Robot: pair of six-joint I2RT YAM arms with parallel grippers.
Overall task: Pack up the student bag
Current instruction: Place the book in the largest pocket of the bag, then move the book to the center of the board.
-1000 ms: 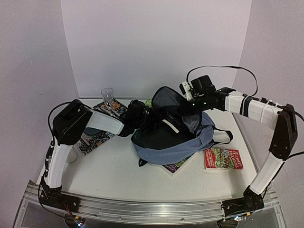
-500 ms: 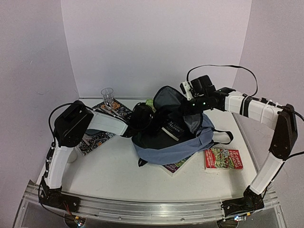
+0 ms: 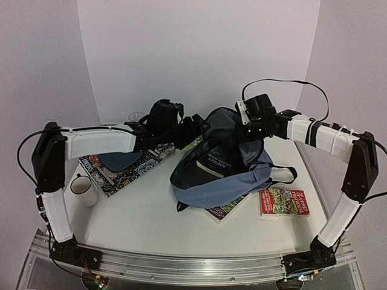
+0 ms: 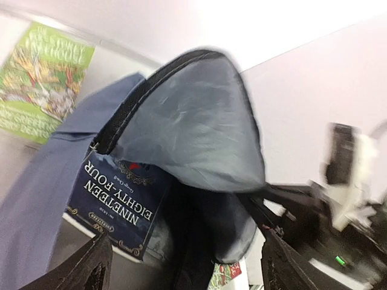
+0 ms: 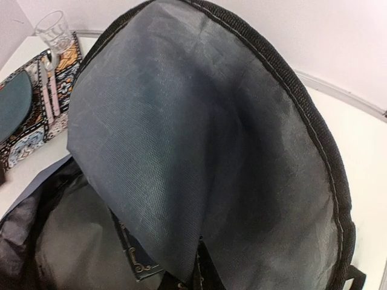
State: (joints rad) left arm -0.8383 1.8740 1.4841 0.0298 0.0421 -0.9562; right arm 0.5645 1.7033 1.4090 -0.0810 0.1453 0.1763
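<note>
Bag (image 3: 224, 181) mid-table, flap (image 3: 221, 124) upright at right gripper (image 3: 245, 130) (grip hidden), keeping the mouth agape over a lodged book (image 3: 214, 163); left gripper (image 3: 199, 125) alongside, fingers wide, empty.

My left arm (image 3: 100, 140) stretches level toward three o'clock, with the left gripper (image 4: 186, 235) spread wide. My right arm (image 3: 326, 138) reaches toward nine o'clock. I can't see the fingers of the right gripper (image 3: 243, 131), so I can't read its grip.
</note>
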